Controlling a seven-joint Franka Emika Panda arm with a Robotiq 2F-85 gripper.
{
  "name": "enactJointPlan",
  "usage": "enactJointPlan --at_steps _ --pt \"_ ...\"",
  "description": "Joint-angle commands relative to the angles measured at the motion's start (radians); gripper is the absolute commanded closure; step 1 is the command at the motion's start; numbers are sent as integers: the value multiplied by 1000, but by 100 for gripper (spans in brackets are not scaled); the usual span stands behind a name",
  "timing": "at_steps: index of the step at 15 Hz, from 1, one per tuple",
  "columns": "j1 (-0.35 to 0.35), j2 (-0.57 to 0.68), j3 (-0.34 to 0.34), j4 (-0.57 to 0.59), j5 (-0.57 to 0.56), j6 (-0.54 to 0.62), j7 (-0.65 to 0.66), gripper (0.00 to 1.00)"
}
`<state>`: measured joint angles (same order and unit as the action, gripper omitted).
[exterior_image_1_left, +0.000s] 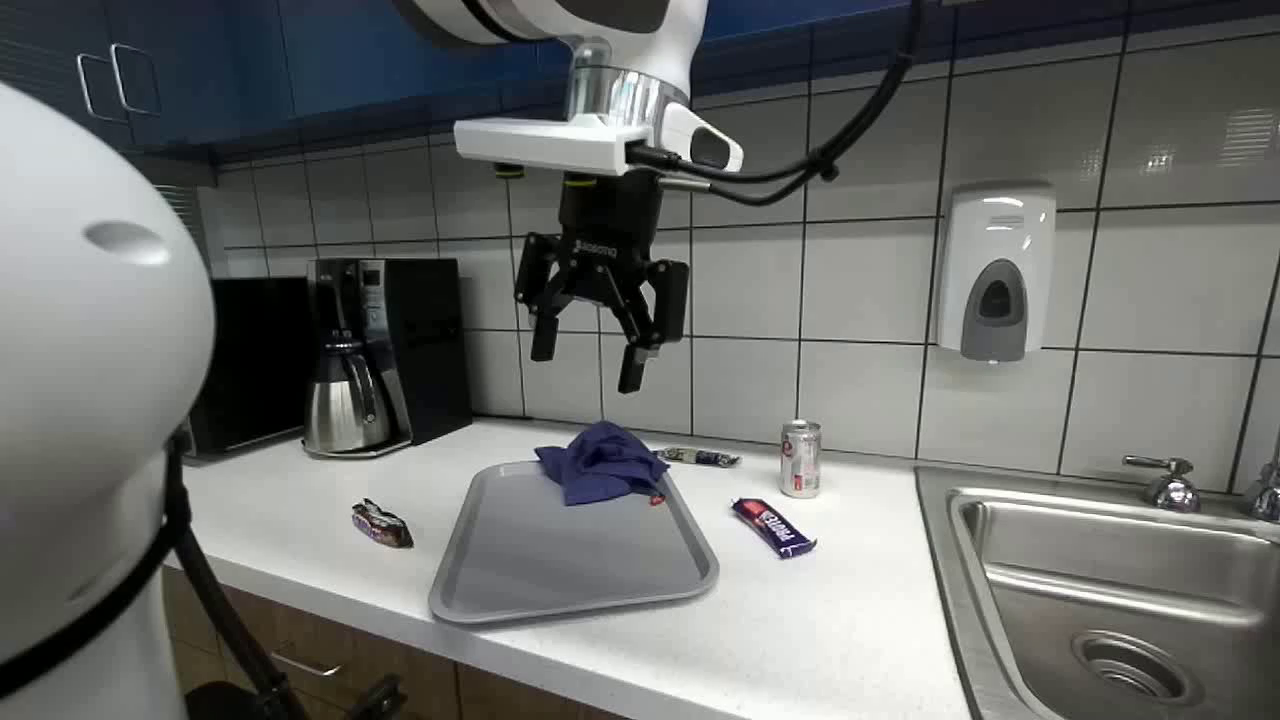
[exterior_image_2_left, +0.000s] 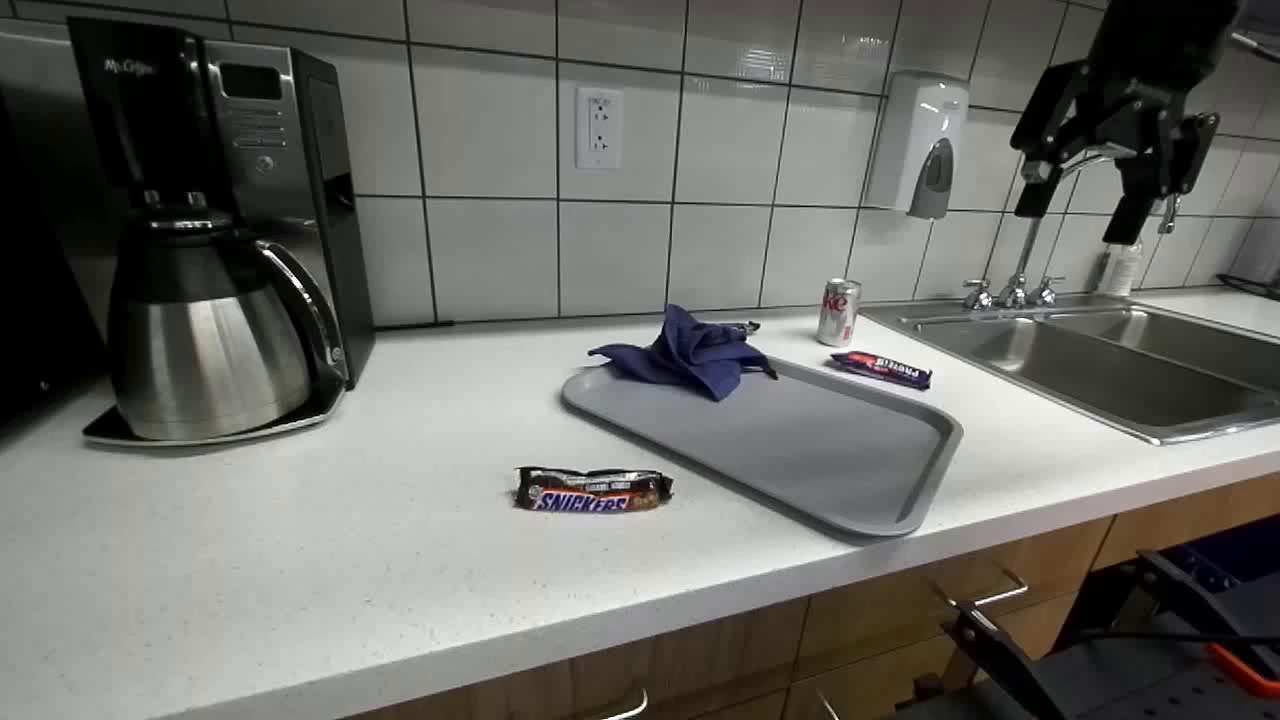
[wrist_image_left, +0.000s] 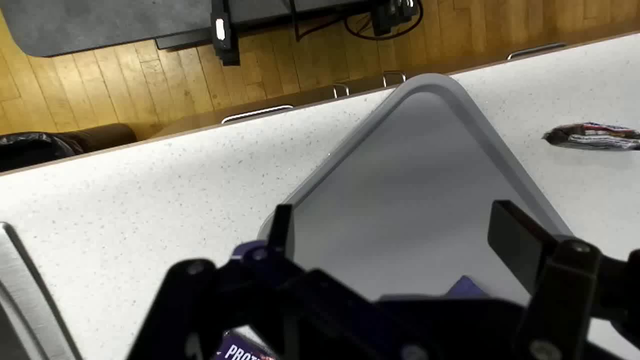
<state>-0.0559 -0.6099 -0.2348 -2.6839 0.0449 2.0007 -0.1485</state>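
My gripper (exterior_image_1_left: 588, 360) is open and empty, high above the counter; it also shows in an exterior view (exterior_image_2_left: 1082, 210) and the wrist view (wrist_image_left: 395, 230). Below it lies a grey tray (exterior_image_1_left: 575, 560). A crumpled dark blue cloth (exterior_image_1_left: 600, 468) rests on the tray's far end; its tip (wrist_image_left: 466, 288) shows in the wrist view. A small red bit peeks out at the cloth's edge. A Snickers bar (exterior_image_2_left: 595, 491) lies on one side of the tray. A purple protein bar (exterior_image_1_left: 773, 528) and silver can (exterior_image_1_left: 800, 460) are on the other. Another wrapped bar (exterior_image_1_left: 700, 457) lies behind the cloth.
A coffee maker with a steel carafe (exterior_image_2_left: 215, 345) stands on the counter. A steel sink (exterior_image_1_left: 948, 570) with taps is set in at the opposite end. A soap dispenser (exterior_image_1_left: 997, 270) hangs on the tiled wall. Blue cabinets (exterior_image_1_left: 200, 60) hang above.
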Motion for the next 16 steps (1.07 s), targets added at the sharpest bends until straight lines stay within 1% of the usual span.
enactJointPlan --at_steps 1,15,16 --pt "-23 4 21 1 13 -2 -12 0" --pt "-23 4 21 1 13 -2 -12 0" --pt "-23 9 35 -2 -1 14 -2 0"
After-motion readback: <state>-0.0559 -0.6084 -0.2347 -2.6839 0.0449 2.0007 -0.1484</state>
